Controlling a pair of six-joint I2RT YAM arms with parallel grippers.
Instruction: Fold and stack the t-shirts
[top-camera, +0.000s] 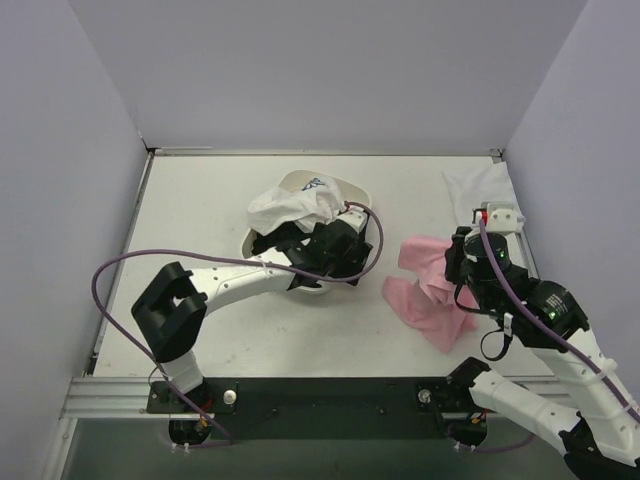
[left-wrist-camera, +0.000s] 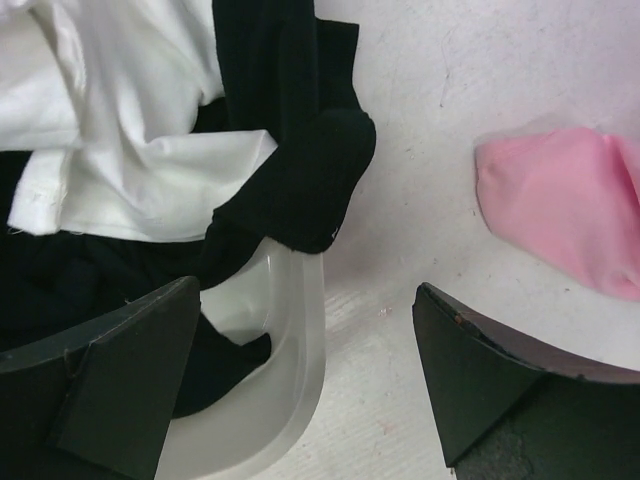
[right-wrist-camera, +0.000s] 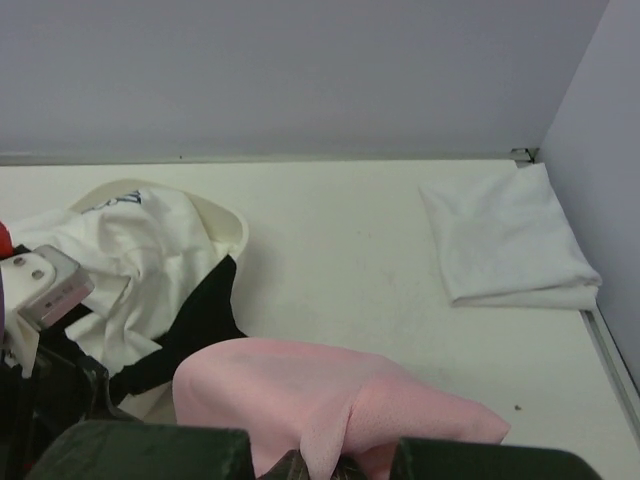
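Pink t-shirt (top-camera: 430, 285): plain, light, crumpled in a heap near the table's right edge, one fold pinched in right gripper (right-wrist-camera: 320, 465).
White t-shirt (top-camera: 285, 205), small blue print: bunched in the basin (left-wrist-camera: 295, 340) at mid-table.
Black t-shirt (left-wrist-camera: 300, 150): tangled under it, spilling over the basin rim.
Second white t-shirt (right-wrist-camera: 505, 235): folded flat, far right corner.

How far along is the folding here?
Done: one folded white t-shirt lies in the far right corner. In hand: right gripper pinches the crumpled pink t-shirt. Left: a printed white t-shirt and a black t-shirt heaped in the basin, open left gripper over its rim.
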